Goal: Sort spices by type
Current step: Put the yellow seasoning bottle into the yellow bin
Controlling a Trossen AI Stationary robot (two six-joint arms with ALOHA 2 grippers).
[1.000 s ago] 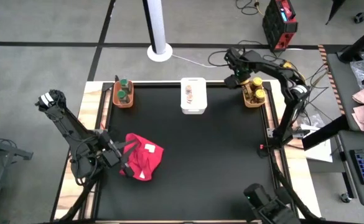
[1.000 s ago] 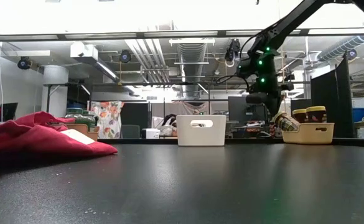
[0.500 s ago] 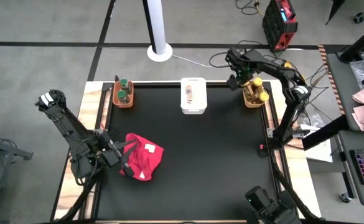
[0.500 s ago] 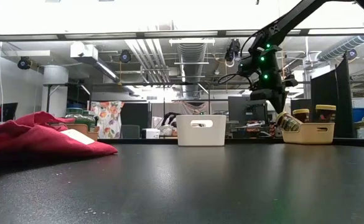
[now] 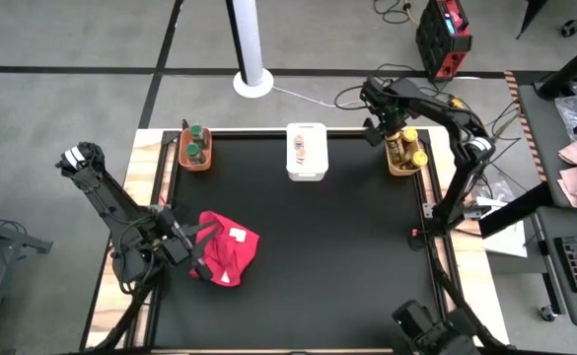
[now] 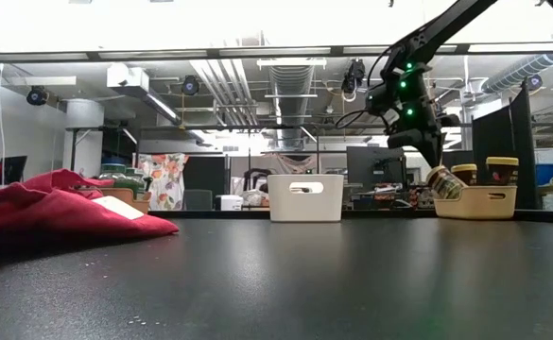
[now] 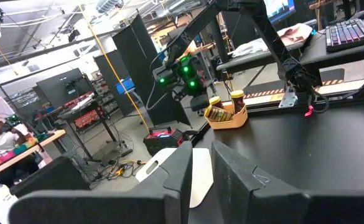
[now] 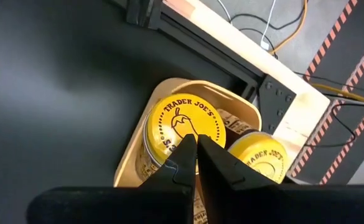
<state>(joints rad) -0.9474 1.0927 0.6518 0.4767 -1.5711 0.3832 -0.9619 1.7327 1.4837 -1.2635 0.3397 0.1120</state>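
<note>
Jaws on your right gripper (image 8: 196, 163) are pressed together with nothing between them; it hangs directly above the yellow bin (image 5: 403, 158) at the table's far right corner. Jaws on your left gripper (image 5: 187, 251) stand nearly closed, a thin gap between the fingers in the left wrist view, nothing visibly held; it sits at the near left beside the red cloth (image 5: 226, 248). You find the spices already in the three bins along the far edge. Yellow-lidded jars (image 8: 186, 127) fill the yellow bin: the right wrist view shows two lids facing up side by side, and the low view shows a third jar (image 6: 444, 182) tilted against the bin's left end. Green-lidded jars (image 5: 195, 143) stand in the orange bin (image 5: 195, 163) at the far left corner. Pale pink-lidded jars (image 5: 300, 147) lie in the white bin (image 5: 306, 175) between the other two. Bins sit well apart from one another; the cloth lies well clear of all three.
</note>
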